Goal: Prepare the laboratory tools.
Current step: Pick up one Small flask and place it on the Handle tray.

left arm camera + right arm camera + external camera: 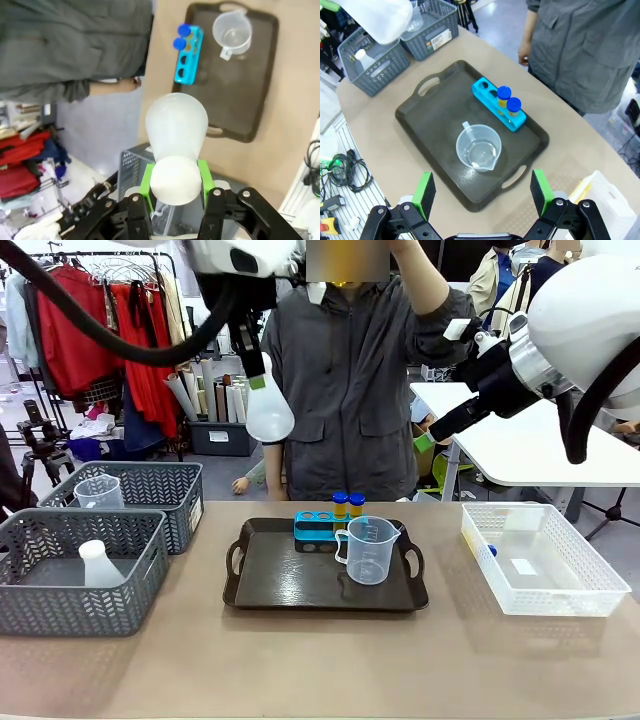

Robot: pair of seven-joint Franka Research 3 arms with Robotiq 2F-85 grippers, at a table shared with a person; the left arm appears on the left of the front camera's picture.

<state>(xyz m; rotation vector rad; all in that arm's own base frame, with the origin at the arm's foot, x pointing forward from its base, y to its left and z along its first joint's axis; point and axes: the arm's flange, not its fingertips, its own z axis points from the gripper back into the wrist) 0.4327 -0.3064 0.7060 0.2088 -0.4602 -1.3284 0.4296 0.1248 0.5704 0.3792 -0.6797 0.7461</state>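
My left gripper (257, 377) hangs high above the table's left half, shut on the neck of a translucent white conical flask (269, 412). In the left wrist view its green pads (146, 181) clamp the flask (176, 131). On the dark tray (290, 585) stand a clear handled beaker (368, 549) and a blue rack (318, 530) with two blue-capped yellow tubes (348, 504). My right gripper (432, 437) is raised at the right, open and holding nothing. From above, its wrist camera shows the beaker (478, 148), the rack (499, 104) and its own gripper (482, 192).
Two grey mesh baskets (60, 595) sit at the left, one holding a flask (99, 565), the other a beaker (98, 492). A white basket (545, 585) at the right has a blue-capped tube (490, 550) in it. A person (350, 380) stands at the far edge.
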